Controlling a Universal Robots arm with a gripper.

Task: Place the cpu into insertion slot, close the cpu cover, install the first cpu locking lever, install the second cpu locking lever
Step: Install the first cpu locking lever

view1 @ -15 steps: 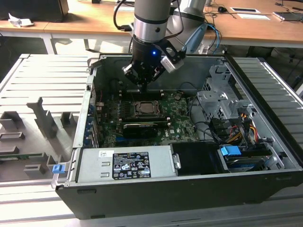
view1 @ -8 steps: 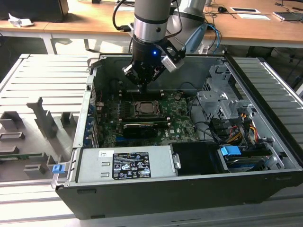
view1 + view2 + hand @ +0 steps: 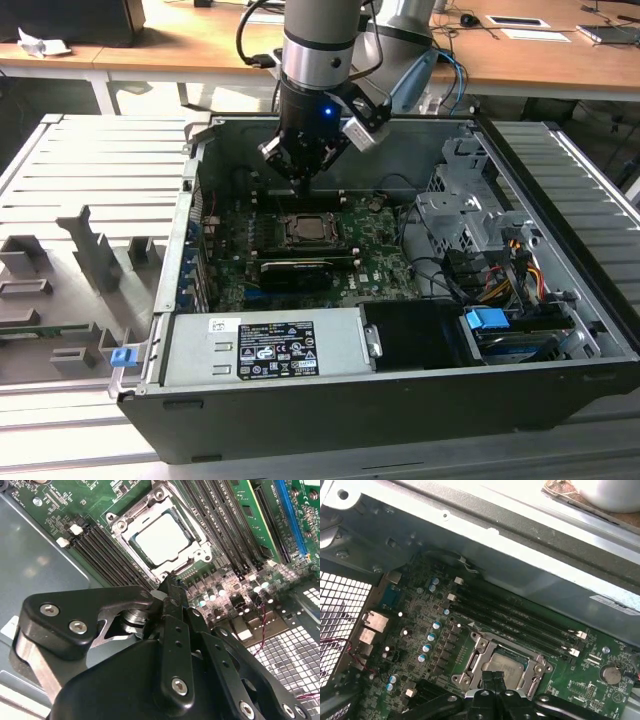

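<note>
Black housing of my gripper (image 3: pixel 169 586) looms closest in both wrist views, with my two fingers (image 3: pixel 173 605) pressed together and nothing visible between them. Their tips hover above the insertion slot (image 3: pixel 322 240) on the green circuit board (image 3: pixel 85 500). Seated in that slot is the cpu (image 3: pixel 162 539), its pale top showing through the window of the cpu cover (image 3: pixel 192 527), which lies flat over it; long black memory slots (image 3: pixel 100 542) run just beside the socket, and in the exterior view I hang inside the open computer case (image 3: pixel 400 400), toward its far wall.
</note>
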